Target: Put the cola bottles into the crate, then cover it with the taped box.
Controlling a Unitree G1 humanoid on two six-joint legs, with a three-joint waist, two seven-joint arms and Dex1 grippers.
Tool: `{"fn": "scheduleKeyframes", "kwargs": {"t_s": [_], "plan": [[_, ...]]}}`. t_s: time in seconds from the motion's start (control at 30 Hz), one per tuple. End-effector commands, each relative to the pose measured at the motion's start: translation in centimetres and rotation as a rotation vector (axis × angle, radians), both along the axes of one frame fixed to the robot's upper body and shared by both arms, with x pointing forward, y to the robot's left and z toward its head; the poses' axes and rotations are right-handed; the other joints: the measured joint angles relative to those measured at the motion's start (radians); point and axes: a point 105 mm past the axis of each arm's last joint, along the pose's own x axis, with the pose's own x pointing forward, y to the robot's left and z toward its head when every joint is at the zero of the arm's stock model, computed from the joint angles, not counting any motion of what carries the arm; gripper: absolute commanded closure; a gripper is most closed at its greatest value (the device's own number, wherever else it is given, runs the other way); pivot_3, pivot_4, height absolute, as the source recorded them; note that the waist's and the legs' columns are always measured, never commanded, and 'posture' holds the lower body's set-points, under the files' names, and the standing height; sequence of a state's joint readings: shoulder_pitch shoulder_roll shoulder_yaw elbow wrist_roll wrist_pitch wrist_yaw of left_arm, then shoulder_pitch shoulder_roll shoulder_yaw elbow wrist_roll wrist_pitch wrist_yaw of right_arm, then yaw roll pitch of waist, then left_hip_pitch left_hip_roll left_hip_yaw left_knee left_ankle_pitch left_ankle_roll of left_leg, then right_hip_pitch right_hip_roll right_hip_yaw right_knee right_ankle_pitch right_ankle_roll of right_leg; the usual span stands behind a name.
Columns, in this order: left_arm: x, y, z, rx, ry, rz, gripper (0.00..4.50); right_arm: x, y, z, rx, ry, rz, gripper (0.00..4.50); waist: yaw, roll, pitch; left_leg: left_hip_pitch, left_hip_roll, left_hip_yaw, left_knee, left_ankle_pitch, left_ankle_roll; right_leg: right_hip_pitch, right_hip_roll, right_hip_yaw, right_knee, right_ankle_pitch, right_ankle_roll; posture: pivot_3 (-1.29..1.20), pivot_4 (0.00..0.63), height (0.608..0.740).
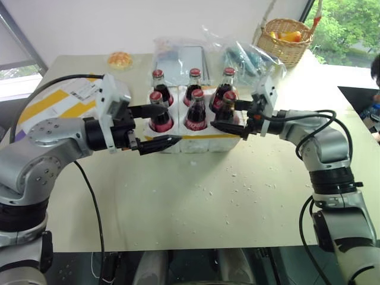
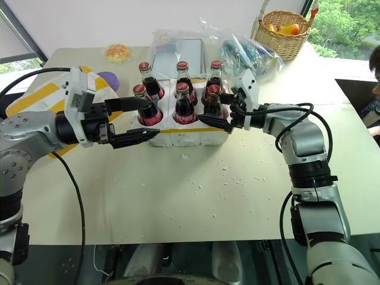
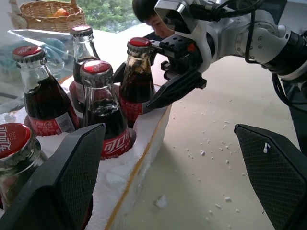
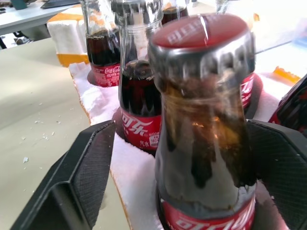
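While six cola bottles stood upright in the wells of the crate, both grippers were seen at its near corners. Scattered white crumbs were noted on the table on the robot's side of the crate.

At the crate's near left corner the left gripper was held released, its two black fingers spread wide: one finger reached over the crate beside the near-left bottle, the other lay along the crate's front wall, and nothing was grasped. From the left wrist view the wide gap between those fingers was plain, with the crate's front edge running through it and the right gripper visible across the crate.

At the crate's near right corner the right gripper was placed around the near-right bottle. In the right wrist view its fingers were shown standing on either side of that bottle with a gap at each side, so the bottle was left seated in its well and the gripper was held open; this clearance could not be judged from the head views.

To the left of the crate, partly behind the left arm, the taped box was seen resting on the table. Beyond the crate, clear plastic bags, a round yellow item and a wicker basket were seen.
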State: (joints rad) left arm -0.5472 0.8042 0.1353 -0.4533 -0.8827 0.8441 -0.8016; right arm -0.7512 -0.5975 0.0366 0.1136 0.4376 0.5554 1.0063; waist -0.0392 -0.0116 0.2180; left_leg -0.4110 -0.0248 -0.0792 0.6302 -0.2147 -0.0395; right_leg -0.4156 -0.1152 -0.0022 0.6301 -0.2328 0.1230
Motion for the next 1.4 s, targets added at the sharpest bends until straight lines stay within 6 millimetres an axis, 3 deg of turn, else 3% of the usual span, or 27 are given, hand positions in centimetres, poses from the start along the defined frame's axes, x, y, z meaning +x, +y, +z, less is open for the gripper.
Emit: {"fn": "scheduleKeyframes", "kwargs": {"t_s": [0.03,0.23,0.37,0.43,0.53,0.6,0.77,0.87,1.13,1.4], "plan": [[-0.4,1.1,1.2,0.01,-0.072,0.042,0.0,-1.8,-1.6,3.3,-0.009,-0.091,0.062,0.02,0.001,0.0,0.0,0.0,0.0,0.0,0.0,0.0,0.0,0.0,0.0,0.0,0.0,0.0,0.0,0.0,0.15,0.737],[-1.6,4.7,1.9,0.066,-0.12,0.199,0.0,-3.6,-5.7,6.0,-0.074,-0.125,0.059,0.02,-0.003,0.0,0.0,0.0,0.0,0.0,-0.001,0.0,0.0,0.0,0.0,0.0,-0.001,0.0,0.0,0.0,0.15,0.737],[-2.4,7.3,1.7,0.127,-0.134,0.332,0.0,-4.8,-7.0,6.6,-0.087,-0.111,0.089,0.02,-0.004,0.0,0.0,0.001,0.001,0.001,-0.001,0.0,0.0,0.0,0.0,0.0,-0.001,-0.002,-0.004,0.0,0.15,0.737],[-2.8,10.1,1.2,0.237,-0.151,0.481,0.0,-5.6,-7.1,7.0,-0.081,-0.098,0.114,0.02,-0.006,0.0,0.0,0.001,0.002,0.001,-0.001,0.0,0.0,0.0,0.0,0.0,-0.001,-0.002,-0.004,0.0,0.15,0.737],[-3.9,16.0,0.0,0.538,-0.225,0.74,0.0,-7.8,-6.7,7.8,-0.007,0.0,0.224,0.02,-0.005,0.0,0.0,0.001,0.002,0.005,-0.003,0.0,0.0,-0.002,0.0,0.002,-0.001,-0.002,-0.005,0.0,0.15,0.737],[-4.8,18.5,-0.3,0.642,-0.242,0.821,0.0,-9.0,-6.5,7.9,-0.006,0.007,0.285,0.02,0.0,0.0,0.0,0.0,0.003,0.006,-0.003,0.0,0.0,-0.004,0.0,0.002,0.0,-0.003,-0.007,0.0,0.15,0.737],[-7.5,24.7,-3.4,0.974,-0.207,0.952,0.0,-8.4,-5.9,8.3,-0.019,-0.054,0.254,0.02,0.003,-0.001,-0.001,0.0,0.004,0.008,-0.002,-0.001,-0.001,-0.005,-0.002,0.002,-0.003,-0.003,-0.01,0.0,0.15,0.737],[-7.9,27.2,-5.0,1.031,-0.194,1.017,0.0,-8.4,-5.5,8.7,0.001,-0.06,0.271,0.02,0.004,-0.002,-0.001,-0.001,0.005,0.01,-0.002,-0.001,-0.001,-0.006,-0.003,0.002,-0.003,-0.003,-0.01,0.0,0.15,0.737],[-5.0,31.7,-7.7,1.146,-0.321,1.122,0.0,-8.3,-5.3,9.3,-0.004,-0.098,0.25,0.02,0.027,-0.002,-0.001,-0.009,0.005,0.011,-0.003,-0.001,0.0,-0.015,-0.003,0.002,-0.002,-0.002,-0.01,0.0,0.15,0.737],[-0.2,32.6,-9.8,1.201,-0.471,1.12,0.0,-8.8,-5.5,9.7,-0.007,-0.114,0.229,0.02,0.025,-0.003,-0.002,-0.01,0.004,0.011,-0.001,-0.001,0.0,-0.015,-0.003,0.002,0.0,0.001,-0.005,0.0,0.15,0.737]]}}
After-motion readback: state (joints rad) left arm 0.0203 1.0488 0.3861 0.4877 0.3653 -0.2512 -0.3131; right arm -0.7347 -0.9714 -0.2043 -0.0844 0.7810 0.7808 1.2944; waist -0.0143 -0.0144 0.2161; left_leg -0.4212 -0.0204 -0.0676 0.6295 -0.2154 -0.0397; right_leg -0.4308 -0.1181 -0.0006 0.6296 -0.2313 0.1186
